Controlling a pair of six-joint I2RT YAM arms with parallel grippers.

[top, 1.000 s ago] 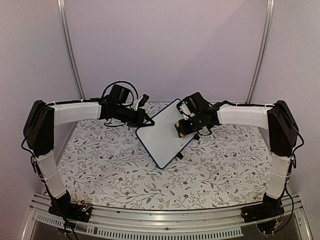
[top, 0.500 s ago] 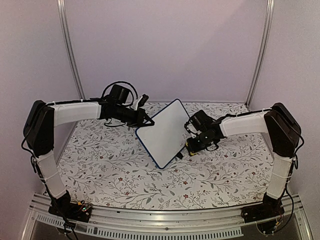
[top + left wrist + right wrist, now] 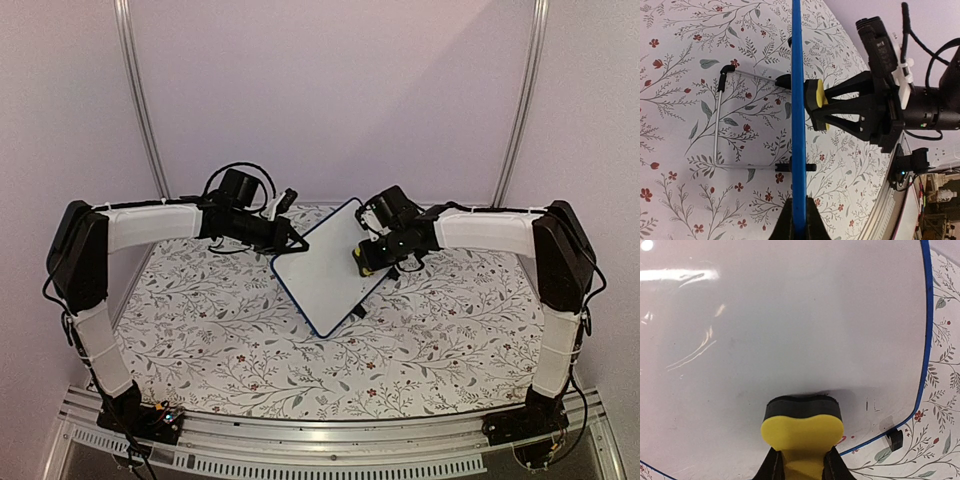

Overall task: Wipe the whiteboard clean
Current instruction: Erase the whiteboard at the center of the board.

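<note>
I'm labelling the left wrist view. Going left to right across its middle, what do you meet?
Wire stand → whiteboard, seen edge-on → sponge → right gripper holding the sponge. The left gripper overlaps the whiteboard at the bottom, so it is left out.

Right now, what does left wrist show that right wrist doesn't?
Left wrist only: the whiteboard edge-on, a wire stand on its back side, the left end effector shut on its edge. Right wrist only: the board's white face, faint leftover marks near one corner. Both: the yellow eraser pressed against the board in the right end effector, the board's blue frame, the floral cloth.
</note>
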